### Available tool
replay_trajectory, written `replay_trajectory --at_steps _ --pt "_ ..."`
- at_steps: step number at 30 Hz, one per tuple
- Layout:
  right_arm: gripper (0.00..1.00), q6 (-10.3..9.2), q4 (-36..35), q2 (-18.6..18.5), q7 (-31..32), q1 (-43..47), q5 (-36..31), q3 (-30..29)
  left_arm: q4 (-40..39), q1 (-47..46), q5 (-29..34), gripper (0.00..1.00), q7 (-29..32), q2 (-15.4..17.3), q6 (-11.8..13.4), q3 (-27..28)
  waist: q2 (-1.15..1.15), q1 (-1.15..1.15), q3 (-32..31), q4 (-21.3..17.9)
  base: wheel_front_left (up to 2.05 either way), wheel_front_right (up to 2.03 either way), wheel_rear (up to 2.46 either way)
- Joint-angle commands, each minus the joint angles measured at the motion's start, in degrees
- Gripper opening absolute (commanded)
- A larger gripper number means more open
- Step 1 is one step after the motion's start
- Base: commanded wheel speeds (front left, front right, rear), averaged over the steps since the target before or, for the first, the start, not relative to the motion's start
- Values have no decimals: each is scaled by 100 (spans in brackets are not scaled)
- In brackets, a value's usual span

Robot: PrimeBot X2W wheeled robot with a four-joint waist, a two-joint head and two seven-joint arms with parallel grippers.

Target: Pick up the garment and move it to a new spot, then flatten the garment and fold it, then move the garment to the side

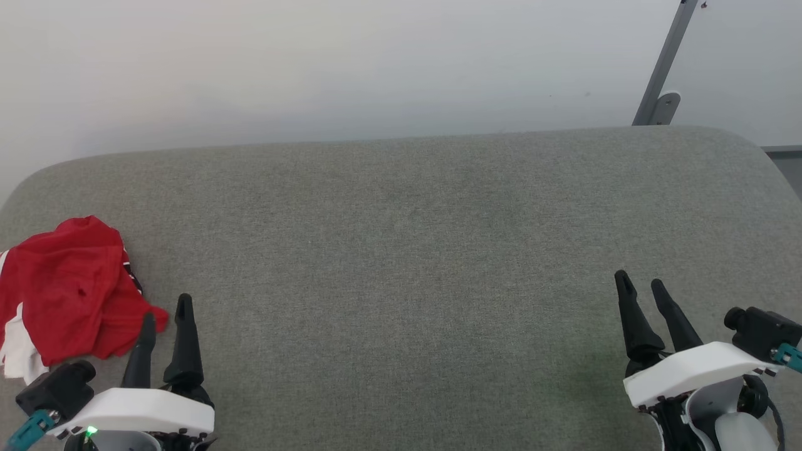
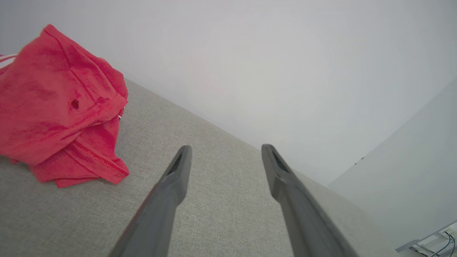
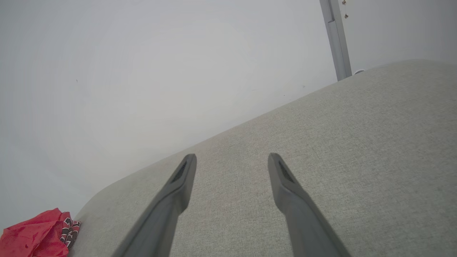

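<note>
The garment (image 1: 69, 288) lies crumpled in a red heap with a bit of white at the table's left edge; it also shows as a red bundle (image 2: 60, 107) at the upper left of the left wrist view and as a small red lump (image 3: 35, 235) at the lower left of the right wrist view. My left gripper (image 1: 166, 310) stands open just right of the heap's near corner, fingers apart with nothing between them (image 2: 225, 151). Far off at the lower right, my right gripper (image 1: 639, 282) is open and empty above bare cloth (image 3: 232, 159).
A wide grey fabric-covered table (image 1: 413, 250) with rounded far corners fills the scene. A pale wall rises behind it, and a slanted grey metal post (image 1: 664, 62) stands past the far right corner.
</note>
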Motion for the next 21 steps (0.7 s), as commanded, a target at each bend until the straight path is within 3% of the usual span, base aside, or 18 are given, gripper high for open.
replay_trajectory --at_steps 1,21 --pt "100 0 -61 -42 -46 -139 -118 20 -77 3 149 100 -56 53 -24 -13 0 0 -1 -1 0 0 0" --pt "100 0 -168 -102 -236 -158 -1151 116 -203 86 1158 100 -335 128 -73 -48 0 0 -12 6 0 0 0"
